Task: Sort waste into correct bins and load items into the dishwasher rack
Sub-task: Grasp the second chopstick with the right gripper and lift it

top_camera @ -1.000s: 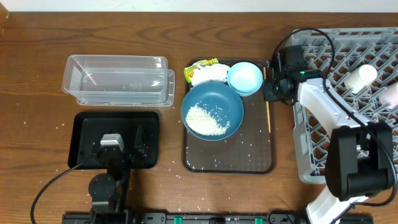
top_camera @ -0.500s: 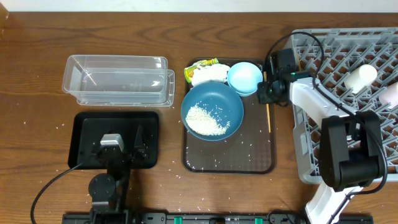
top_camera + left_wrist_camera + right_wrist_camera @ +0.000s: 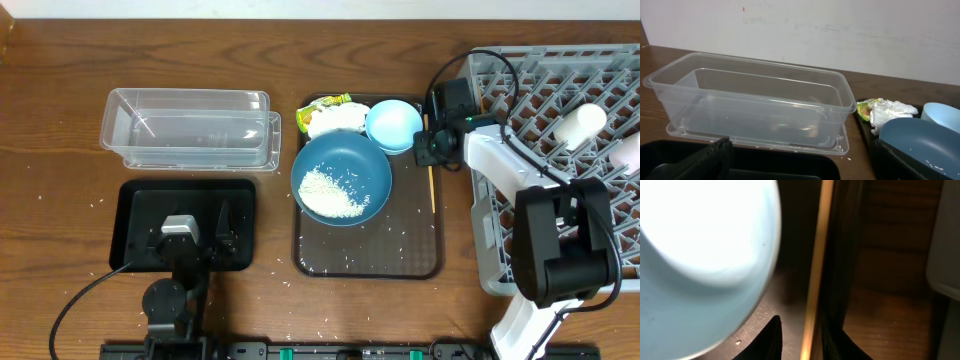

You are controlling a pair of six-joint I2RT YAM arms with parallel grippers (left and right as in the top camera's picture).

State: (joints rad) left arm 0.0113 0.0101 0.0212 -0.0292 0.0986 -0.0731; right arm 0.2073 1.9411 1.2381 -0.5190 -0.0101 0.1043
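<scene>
A thin wooden chopstick [image 3: 432, 186] lies along the right rim of the brown tray [image 3: 400, 255]. My right gripper [image 3: 432, 150] is low over its far end. In the right wrist view its two dark fingertips [image 3: 774, 330] stand on either side of the chopstick [image 3: 816, 265] with a gap showing, so the right gripper [image 3: 805, 336] is open but narrow. The small light-blue bowl [image 3: 393, 126] is just to its left. The large dark-blue bowl [image 3: 342, 178] holds rice [image 3: 330, 193]. A crumpled tissue [image 3: 333, 118] lies behind it. My left gripper [image 3: 195, 225] rests open over the black tray [image 3: 135, 205].
The clear container [image 3: 190, 130] stands behind the black tray, its long side filling the left wrist view [image 3: 755, 105]. The grey rack [image 3: 600, 70] lies at the right, with a white cup [image 3: 580, 122] and a pink cup [image 3: 628, 150] in it. Rice grains are scattered on the brown tray.
My right gripper has moved a little left, off the rack's corner, and come down over the far end of the chopstick. The left arm has not moved.
</scene>
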